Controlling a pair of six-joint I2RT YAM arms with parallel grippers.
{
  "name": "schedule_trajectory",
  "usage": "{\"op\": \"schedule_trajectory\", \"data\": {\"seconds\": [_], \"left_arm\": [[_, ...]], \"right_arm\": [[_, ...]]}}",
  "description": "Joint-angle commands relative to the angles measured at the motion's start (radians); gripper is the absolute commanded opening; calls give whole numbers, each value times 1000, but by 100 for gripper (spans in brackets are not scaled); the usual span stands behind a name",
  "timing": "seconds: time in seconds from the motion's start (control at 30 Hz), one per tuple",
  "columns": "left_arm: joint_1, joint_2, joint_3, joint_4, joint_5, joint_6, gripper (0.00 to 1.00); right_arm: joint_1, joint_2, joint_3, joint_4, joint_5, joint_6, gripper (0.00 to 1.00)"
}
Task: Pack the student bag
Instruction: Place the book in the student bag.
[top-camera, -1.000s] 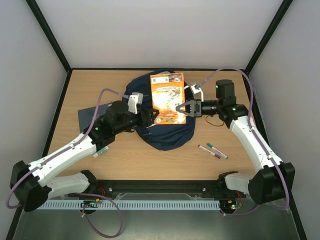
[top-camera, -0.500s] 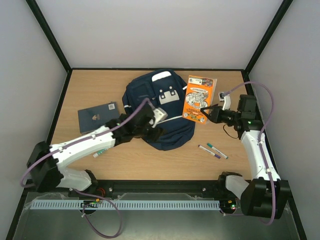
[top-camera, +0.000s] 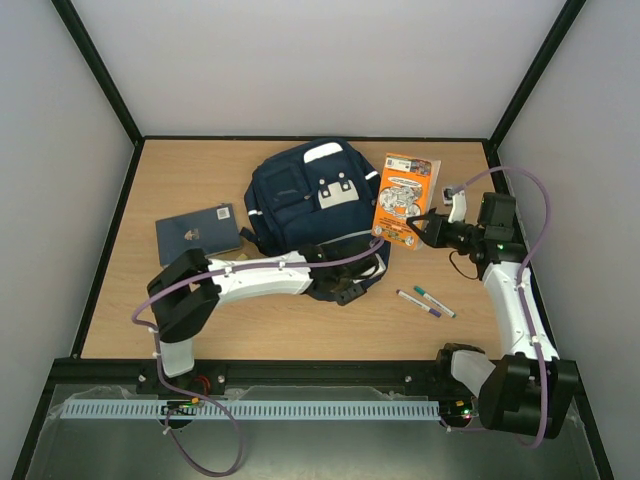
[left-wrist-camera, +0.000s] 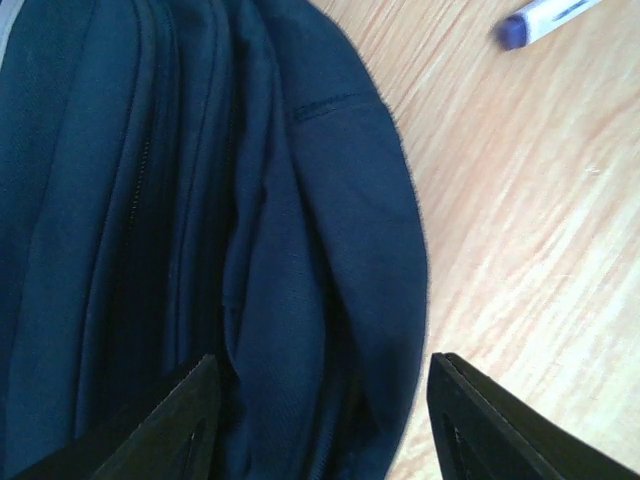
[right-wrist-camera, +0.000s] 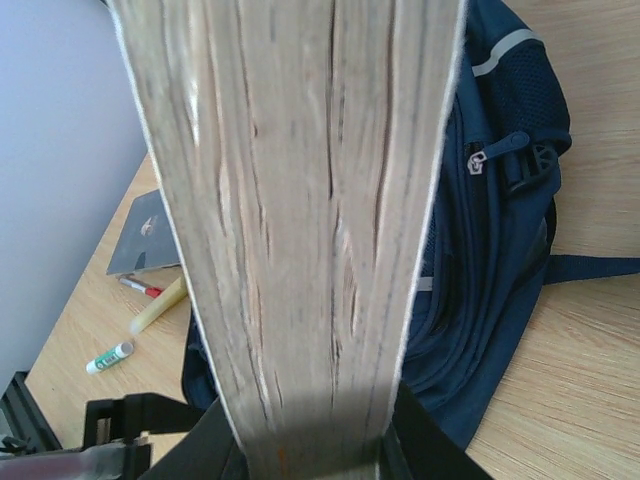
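Left gripper (left-wrist-camera: 322, 360) hangs low over the student bag (top-camera: 290, 200) (jaws seemingly apart).

Navy student bag (top-camera: 300, 195) (white stripes), orange book (top-camera: 402, 200).

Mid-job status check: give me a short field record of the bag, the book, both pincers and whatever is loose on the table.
bag: student bag lying mid-table, front pockets up
book: orange book just right of the bag, gripped at its near end
left pincer: open, jaws either side of the fabric at the bag's near edge
right pincer: shut on the orange book
loose items: dark-blue notebook left of the bag; two pens near right of it
bag opening: cannot tell
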Motion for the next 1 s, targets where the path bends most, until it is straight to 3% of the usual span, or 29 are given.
{"op": "schedule_trajectory", "data": {"seconds": [0.0, 0.13, 0.27, 0.43, 0.57, 0.83, 0.97], "left_arm": [[3, 39, 55, -36, -68, 27, 59], [15, 47, 61, -25, -61, 30, 57], [54, 38, 64, -23, 20, 40, 43], [108, 38, 59, -27, 197, 57, 48], [121, 59, 62, -22, 227, 52, 48], [133, 92, 77, -28, 253, 42, 36], [136, 92, 86, -36, 260, 43, 23]], "right_arm": [[-7, -37, 3, 51, -26, -22, 1], [-9, -33, 3, 49, -25, -24, 1], [-9, -28, 4, 49, -26, -27, 1], [-9, -22, 3, 50, -30, -31, 1], [-9, -16, 5, 48, -30, -34, 1], [-8, -9, 7, 45, -30, -39, 1], [-9, -4, 7, 46, -29, -41, 1]]}}
